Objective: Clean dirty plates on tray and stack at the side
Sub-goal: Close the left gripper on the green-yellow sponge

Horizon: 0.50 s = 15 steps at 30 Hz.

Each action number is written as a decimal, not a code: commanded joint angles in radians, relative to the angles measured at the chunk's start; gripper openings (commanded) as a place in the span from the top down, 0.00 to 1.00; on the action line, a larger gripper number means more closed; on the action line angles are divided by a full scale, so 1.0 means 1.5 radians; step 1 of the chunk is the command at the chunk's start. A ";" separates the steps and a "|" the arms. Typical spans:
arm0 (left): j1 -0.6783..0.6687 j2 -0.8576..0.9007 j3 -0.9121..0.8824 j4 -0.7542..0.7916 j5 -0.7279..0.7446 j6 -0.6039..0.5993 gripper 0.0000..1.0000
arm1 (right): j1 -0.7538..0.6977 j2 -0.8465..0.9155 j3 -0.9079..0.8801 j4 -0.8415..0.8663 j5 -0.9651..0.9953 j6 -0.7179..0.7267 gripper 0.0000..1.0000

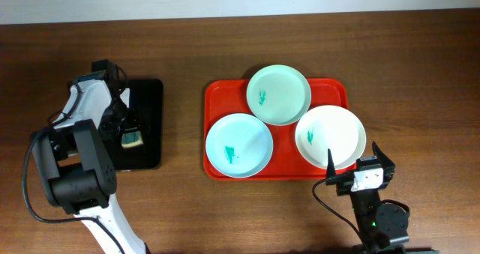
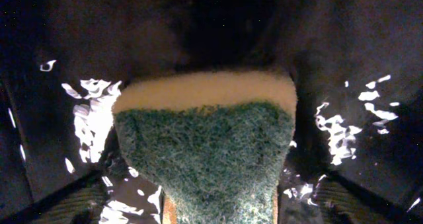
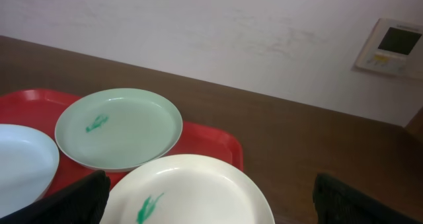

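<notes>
Three plates lie on the red tray [image 1: 341,89]: a pale green plate [image 1: 278,94] at the back, a pale blue plate [image 1: 239,145] at the front left and a white plate [image 1: 330,137] at the right. Each carries a small green smear. My left gripper [image 1: 127,130] hangs open over a green-and-yellow sponge [image 1: 133,139]. In the left wrist view the sponge [image 2: 208,151] lies between the spread fingers [image 2: 73,207], with a gap on each side. My right gripper [image 1: 354,160] stands open at the white plate's [image 3: 192,191] near edge, holding nothing.
The sponge rests on a black tray [image 1: 150,97] at the left of the brown table. A white wall runs behind the table, with a small wall panel [image 3: 390,45] at the right. Bare wood separates the two trays.
</notes>
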 commanded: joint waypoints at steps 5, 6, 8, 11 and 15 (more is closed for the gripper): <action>0.000 0.017 0.011 0.025 -0.002 -0.001 0.43 | -0.002 -0.003 -0.004 -0.003 0.013 0.001 0.02; 0.000 0.017 0.011 0.029 -0.002 -0.001 0.49 | -0.002 -0.003 -0.004 -0.003 0.013 0.001 0.02; 0.000 0.017 0.011 0.028 -0.003 0.000 0.80 | -0.002 -0.003 -0.004 -0.003 0.013 0.001 0.02; 0.000 0.017 0.020 0.014 -0.005 -0.001 1.00 | -0.002 -0.003 -0.004 -0.003 0.013 0.001 0.02; 0.000 0.017 0.081 -0.037 -0.005 0.000 1.00 | -0.002 -0.003 -0.004 -0.003 0.013 0.001 0.02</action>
